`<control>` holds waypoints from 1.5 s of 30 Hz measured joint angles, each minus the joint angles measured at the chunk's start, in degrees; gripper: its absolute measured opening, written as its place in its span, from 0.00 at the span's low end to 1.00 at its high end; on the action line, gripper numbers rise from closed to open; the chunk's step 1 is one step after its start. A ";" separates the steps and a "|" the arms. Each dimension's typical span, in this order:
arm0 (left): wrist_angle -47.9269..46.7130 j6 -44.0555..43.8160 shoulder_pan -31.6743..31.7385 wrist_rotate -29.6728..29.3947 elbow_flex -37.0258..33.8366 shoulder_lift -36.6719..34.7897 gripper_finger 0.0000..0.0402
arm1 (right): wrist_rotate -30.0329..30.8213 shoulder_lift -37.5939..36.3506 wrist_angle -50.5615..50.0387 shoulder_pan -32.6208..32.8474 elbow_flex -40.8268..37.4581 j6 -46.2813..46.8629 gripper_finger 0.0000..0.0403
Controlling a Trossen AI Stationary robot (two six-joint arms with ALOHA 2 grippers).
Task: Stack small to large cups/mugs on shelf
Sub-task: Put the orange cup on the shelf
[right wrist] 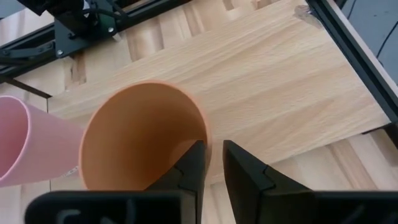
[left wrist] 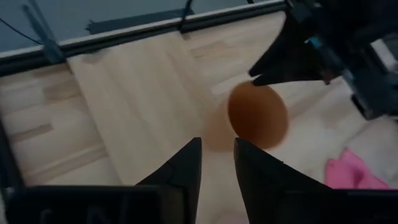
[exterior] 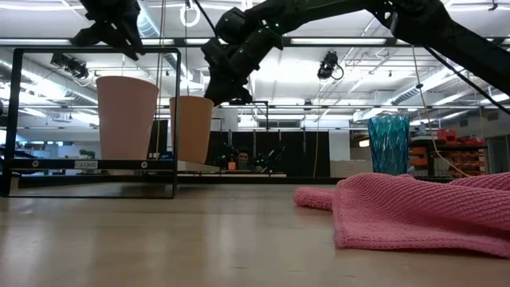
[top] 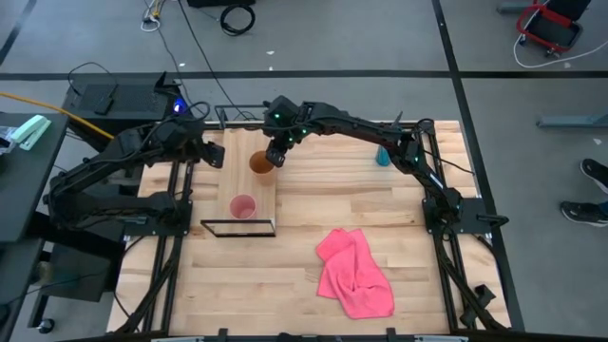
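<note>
Orange cup (top: 260,162): upright on shelf (top: 258,195), rim between right gripper's part-open fingers; pink cup (top: 243,207) beside, teal tumbler (top: 383,155) apart.

A crumpled pink cloth (top: 355,274) lies on the slatted wooden bench (top: 399,199), toward its near right part. Beyond the bench, cables (top: 236,16) lie on the grey floor (top: 332,38), with a red cart (top: 548,26) farther right.
</note>
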 joint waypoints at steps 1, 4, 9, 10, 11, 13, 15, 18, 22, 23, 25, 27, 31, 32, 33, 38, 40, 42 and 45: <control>0.53 0.00 0.04 1.00 0.00 0.27 0.27 | 0.00 0.00 0.00 0.04 0.00 0.00 0.16; 3.52 -0.02 0.02 4.33 -0.02 1.60 0.29 | -0.04 -0.27 -0.16 0.02 0.00 -0.05 0.16; 5.85 -0.01 0.03 9.78 -0.02 6.79 0.31 | -0.41 -4.55 -4.79 -0.08 0.02 -1.07 0.16; 5.85 -0.04 0.02 10.12 -0.02 8.10 0.32 | -0.42 -5.75 -6.55 -0.08 0.04 -1.60 0.16; 5.83 0.00 0.02 10.42 -0.02 9.37 0.32 | -0.23 -6.92 -8.76 -0.06 0.04 -2.06 0.16; 5.95 0.02 0.04 10.55 -0.02 11.97 0.33 | 1.21 -9.26 -13.51 0.02 0.04 -3.12 0.16; 6.28 0.04 0.36 10.59 -0.02 14.21 0.34 | 3.67 -11.75 -17.90 0.13 0.04 -3.34 0.16; 7.22 0.50 1.45 10.54 -0.02 16.77 0.36 | 6.09 -15.26 -22.66 0.51 0.04 -3.28 0.16; 8.71 0.73 2.97 10.86 -0.02 19.38 0.40 | 8.37 -18.78 -25.41 1.85 0.04 -3.28 0.16; 8.64 0.89 3.19 10.99 -0.02 20.02 0.41 | 9.07 -19.64 -26.01 2.29 0.04 -3.30 0.16; 8.58 1.64 3.45 11.01 -0.02 21.16 0.42 | 10.75 -20.95 -27.20 3.17 0.04 -3.55 0.16; 8.57 1.93 3.45 11.03 -0.02 22.26 0.43 | 12.43 -21.72 -28.33 4.04 0.04 -3.61 0.16; 8.58 2.12 3.41 11.07 -0.02 24.26 0.45 | 14.30 -22.33 -29.10 5.05 0.02 -3.41 0.16; 8.58 2.14 3.41 11.07 -0.02 24.76 0.45 | 14.43 -22.40 -29.13 5.22 0.02 -3.40 0.16; 8.58 2.14 3.41 11.07 -0.02 25.10 0.45 | 14.47 -22.40 -29.13 5.40 0.02 -3.32 0.16; 8.81 1.47 3.41 11.07 -0.02 26.51 0.45 | 14.49 -22.12 -29.09 5.49 0.00 -3.30 0.16; 9.09 1.19 3.41 11.05 -0.02 26.81 0.43 | 14.47 -22.10 -28.63 5.51 0.00 -3.29 0.16; 9.35 1.11 3.41 11.05 -0.02 26.93 0.41 | 14.49 -22.05 -28.30 5.51 0.00 -3.29 0.16; 9.51 0.09 3.41 11.03 -0.02 27.10 0.34 | 14.47 -22.01 -28.30 5.51 0.00 -3.28 0.16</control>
